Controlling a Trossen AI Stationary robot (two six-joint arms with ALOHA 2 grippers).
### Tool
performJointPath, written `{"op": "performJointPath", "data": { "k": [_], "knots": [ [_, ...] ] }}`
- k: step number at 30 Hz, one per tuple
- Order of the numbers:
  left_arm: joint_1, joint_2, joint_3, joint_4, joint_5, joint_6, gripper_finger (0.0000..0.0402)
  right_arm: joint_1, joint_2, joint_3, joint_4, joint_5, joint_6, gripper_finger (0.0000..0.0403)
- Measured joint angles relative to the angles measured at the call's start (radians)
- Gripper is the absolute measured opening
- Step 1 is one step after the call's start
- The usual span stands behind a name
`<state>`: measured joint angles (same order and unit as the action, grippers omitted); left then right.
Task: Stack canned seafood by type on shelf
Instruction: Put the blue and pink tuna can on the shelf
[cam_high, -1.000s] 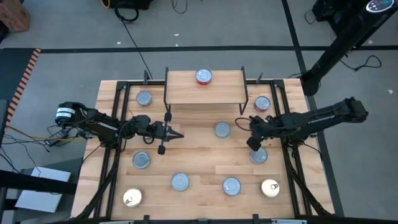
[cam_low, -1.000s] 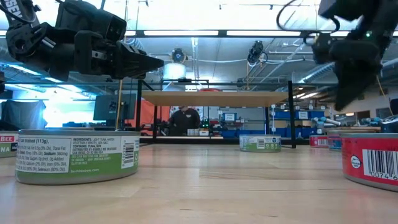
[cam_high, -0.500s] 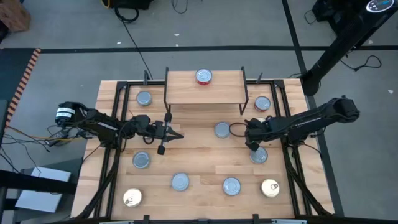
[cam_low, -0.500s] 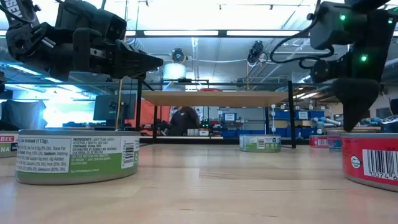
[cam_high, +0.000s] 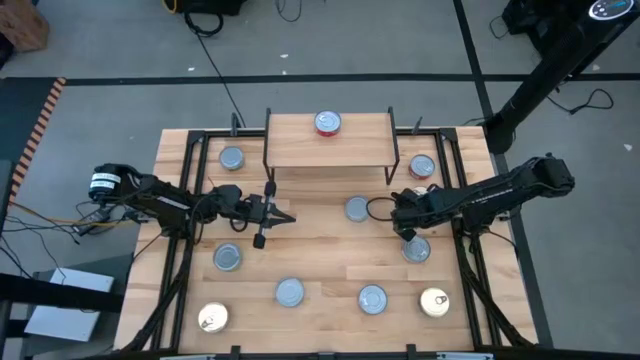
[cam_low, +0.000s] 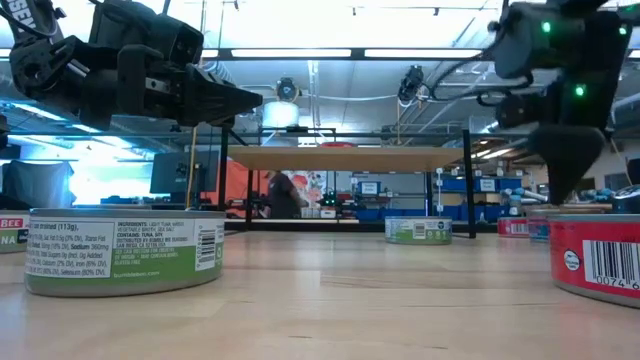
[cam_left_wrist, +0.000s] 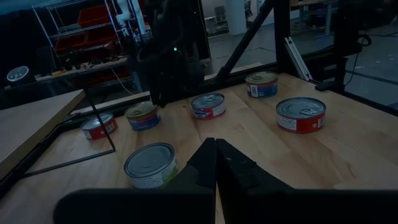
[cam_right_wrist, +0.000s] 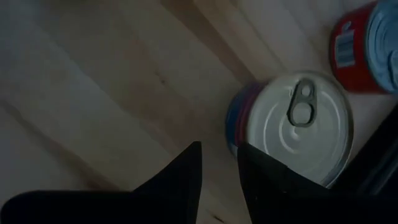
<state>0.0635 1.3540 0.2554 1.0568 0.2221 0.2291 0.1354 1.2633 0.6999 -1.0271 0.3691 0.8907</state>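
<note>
Eleven tins show in the high view. One red-sided tin (cam_high: 327, 123) sits on the shelf (cam_high: 300, 150) at upper centre. The other ten lie scattered over the counter (cam_high: 320, 250), with two gold-topped tins (cam_high: 434, 302) in the lower corners. The left pincer (cam_high: 285, 217) hangs left of centre, its fingers together and holding nothing. The right pincer (cam_high: 400, 225) hangs right of centre, between a silver-topped tin (cam_high: 357, 208) and another silver tin (cam_high: 416, 249).

At counter height in the low view, the left pincer (cam_low: 240, 100) juts in at upper left, shut to a point. The right pincer (cam_low: 565, 190) points down at upper right, above the counter. A green-labelled tin (cam_low: 125, 250) fills the lower left, a red-labelled tin (cam_low: 600, 255) the right edge, and the shelf (cam_low: 345, 157) stands at centre. A person (cam_low: 283, 195) is in the room behind it.

From the left wrist view, the pincer (cam_left_wrist: 216, 146) is pressed closed over bare wood, with a silver-lidded tin (cam_left_wrist: 151, 165) just beside it.

From the right wrist view, the pincer (cam_right_wrist: 219, 146) stands slightly apart and empty. A pull-tab tin (cam_right_wrist: 298, 124) lies close by its fingertips.
</note>
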Motion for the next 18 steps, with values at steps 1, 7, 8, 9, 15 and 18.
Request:
{"op": "performJointPath", "data": {
  "k": [1, 7, 8, 9, 15, 18],
  "knots": [
    [0.000, 0.000, 0.000, 0.000, 0.000, 0.000, 0.0007, 0.001, 0.000, 0.016, -0.015, 0.006, -0.001, 0.0113],
    [0.000, 0.000, 0.000, -0.002, 0.000, 0.001, 0.0007, -0.013, 0.000, 0.042, -0.084, 0.031, -0.003, 0.0113],
    [0.000, 0.000, 0.000, -0.005, 0.000, 0.001, 0.0007, -0.017, 0.000, 0.034, -0.082, 0.029, -0.001, 0.0113],
    [0.000, 0.000, 0.000, -0.007, 0.000, 0.001, 0.0007, -0.022, 0.000, 0.024, -0.077, 0.026, 0.000, 0.0113],
    [0.000, 0.000, 0.000, -0.014, -0.001, 0.001, 0.0007, -0.049, 0.019, -0.042, 0.009, -0.039, -0.008, 0.0113],
    [0.000, 0.000, 0.000, -0.014, -0.001, 0.001, 0.0007, -0.052, 0.027, -0.046, 0.028, -0.045, -0.026, 0.0111]
  ]
}}
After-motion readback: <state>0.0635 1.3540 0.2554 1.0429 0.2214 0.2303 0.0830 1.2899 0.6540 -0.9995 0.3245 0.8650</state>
